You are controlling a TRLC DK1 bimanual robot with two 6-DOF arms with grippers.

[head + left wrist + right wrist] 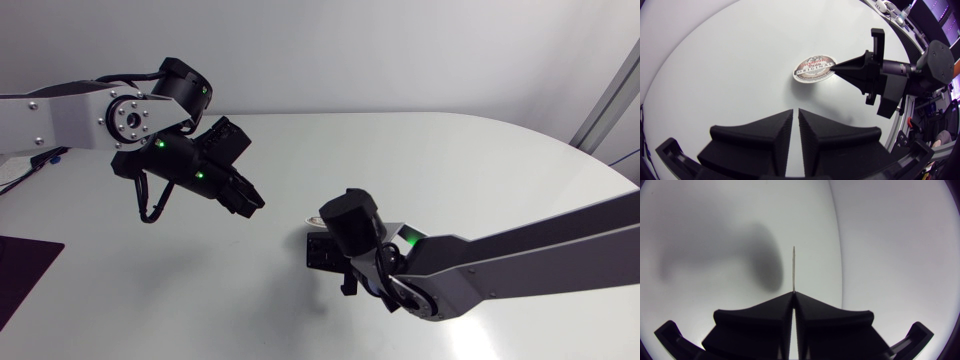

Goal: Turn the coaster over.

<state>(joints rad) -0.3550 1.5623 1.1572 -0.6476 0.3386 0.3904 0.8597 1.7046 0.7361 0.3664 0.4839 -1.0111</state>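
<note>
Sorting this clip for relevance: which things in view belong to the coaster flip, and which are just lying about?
Job in hand: coaster, pinched in the right gripper; left gripper, shut on nothing, apart from it.
Lying about: dark flat sheet at the edge of the table.

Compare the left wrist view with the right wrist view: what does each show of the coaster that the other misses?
Left wrist only: the printed round face of the coaster; the left gripper, fingers shut on nothing. Right wrist only: the coaster edge-on, a thin line. Both: the right gripper shut on the coaster, and the white table.
</note>
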